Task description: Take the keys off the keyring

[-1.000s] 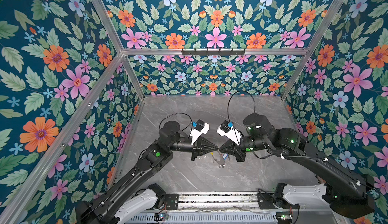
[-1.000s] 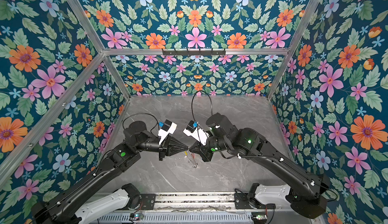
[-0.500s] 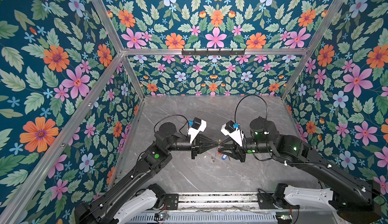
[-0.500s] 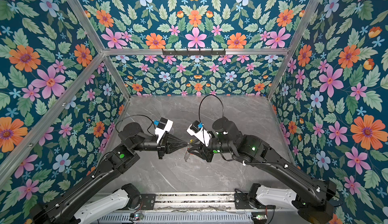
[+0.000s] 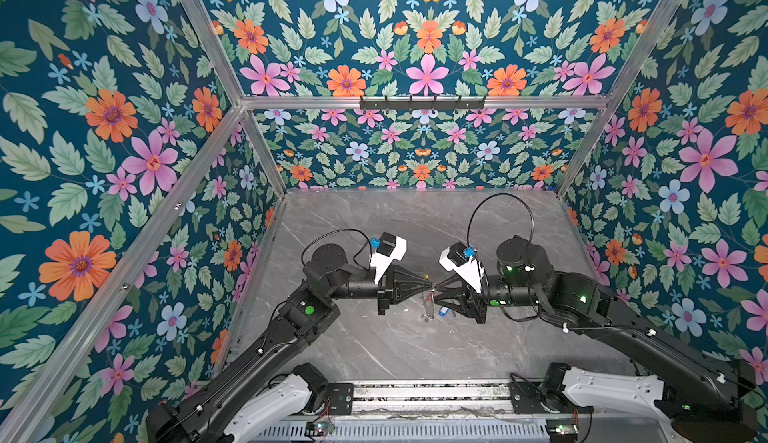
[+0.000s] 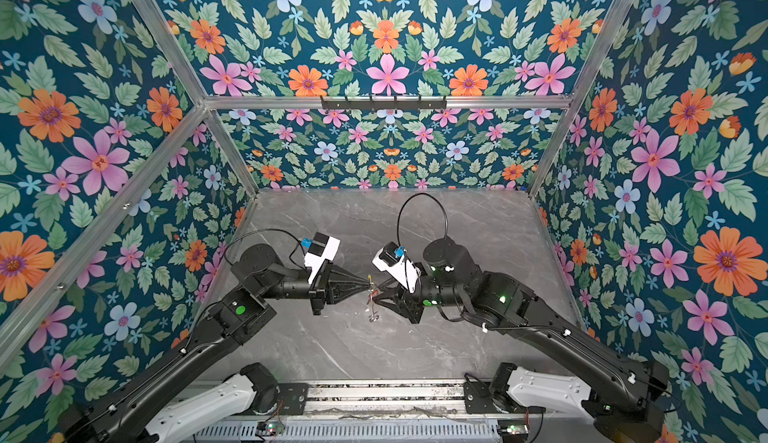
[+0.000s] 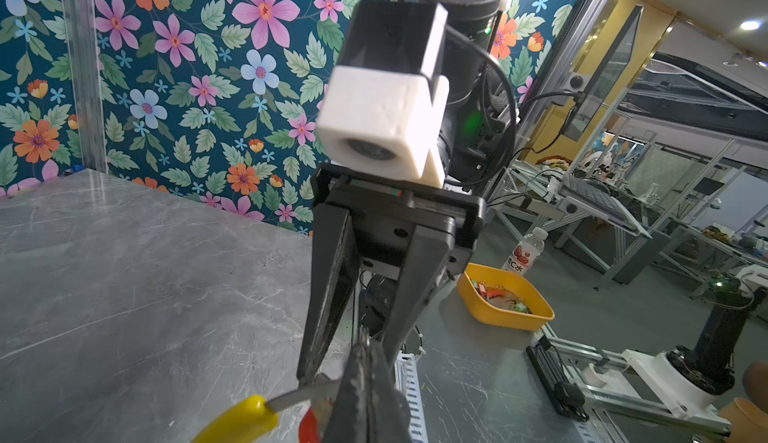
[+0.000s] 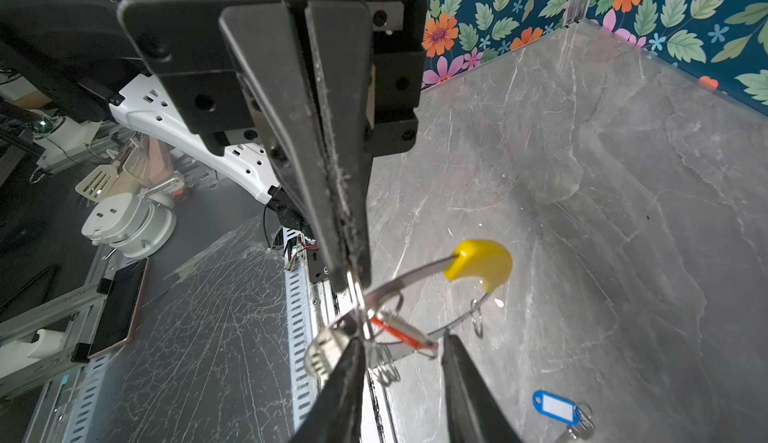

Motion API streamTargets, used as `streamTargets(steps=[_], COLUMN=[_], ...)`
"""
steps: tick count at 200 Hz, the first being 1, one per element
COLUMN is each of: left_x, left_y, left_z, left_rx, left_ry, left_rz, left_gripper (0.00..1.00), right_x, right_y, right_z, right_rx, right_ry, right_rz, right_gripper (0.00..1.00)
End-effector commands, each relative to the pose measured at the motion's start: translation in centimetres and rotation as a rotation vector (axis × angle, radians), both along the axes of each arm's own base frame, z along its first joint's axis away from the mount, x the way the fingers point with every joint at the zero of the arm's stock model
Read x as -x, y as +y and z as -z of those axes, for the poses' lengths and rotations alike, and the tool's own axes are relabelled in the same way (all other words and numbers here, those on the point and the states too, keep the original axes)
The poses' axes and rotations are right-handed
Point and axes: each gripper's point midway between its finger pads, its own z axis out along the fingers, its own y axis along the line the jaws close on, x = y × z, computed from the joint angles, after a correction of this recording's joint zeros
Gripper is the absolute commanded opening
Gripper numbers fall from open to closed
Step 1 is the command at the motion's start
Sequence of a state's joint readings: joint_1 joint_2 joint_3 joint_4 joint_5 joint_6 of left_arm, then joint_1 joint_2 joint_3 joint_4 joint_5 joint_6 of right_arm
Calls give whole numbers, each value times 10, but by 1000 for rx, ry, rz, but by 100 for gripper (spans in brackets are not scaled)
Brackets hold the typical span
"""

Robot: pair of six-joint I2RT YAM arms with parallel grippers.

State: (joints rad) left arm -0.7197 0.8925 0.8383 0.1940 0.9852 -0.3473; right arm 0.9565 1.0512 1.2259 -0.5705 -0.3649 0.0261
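Right gripper [image 8: 404,339]: jaws pressed together a second ago; now they stand apart, with the red plastic label tag [image 8: 401,331] in the gap.
Right arm [image 5: 582,295]: drawn back, so its round black joint [image 5: 519,254] sits further right and nearer.
Left arm [image 5: 291,320]: moved only slightly.
Large thin silver wire keyring [image 8: 478,264] with a yellow sleeve: it and its small silver metal keys [image 5: 428,316] hang slightly further left than before.

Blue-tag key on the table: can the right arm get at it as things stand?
Probably yes. The blue-tag key lies loose on the table, clear of the keyring that the left gripper holds up. The right gripper is open beside the ring, nothing between it and that key.
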Motion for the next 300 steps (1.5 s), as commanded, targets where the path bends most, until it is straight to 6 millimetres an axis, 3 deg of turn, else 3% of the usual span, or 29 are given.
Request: streamTargets(steps=[1,83,137,203,216,259,300], left_x=[2,2,3,8,8,6,2], left_y=[1,2,4,6,6,8,14], left_z=[-9,-11,-16,-22,-22,-24,-29], left_rx=[35,43,78,107,109,136,212], left_ry=[-30,-29,-29,-31,-31,-32,-41], left_rz=[8,7,-5,18,18,-6,-53], left_gripper=[0,0,0,0,0,0,0], right_x=[-1,-2,-2,2,3,6,7], right_y=[4,7,10,11,12,15,22], right_z=[-14,-26,-23,-15,-15,-19,-26], right_rx=[-56,-97,-97,-90,-94,-115,-170], right_ry=[-25,-58,-54,-44,-41,-40,-45], right_rz=[-7,-14,-22,-45,-56,-76,-101], right_gripper=[28,29,19,35,31,0,0])
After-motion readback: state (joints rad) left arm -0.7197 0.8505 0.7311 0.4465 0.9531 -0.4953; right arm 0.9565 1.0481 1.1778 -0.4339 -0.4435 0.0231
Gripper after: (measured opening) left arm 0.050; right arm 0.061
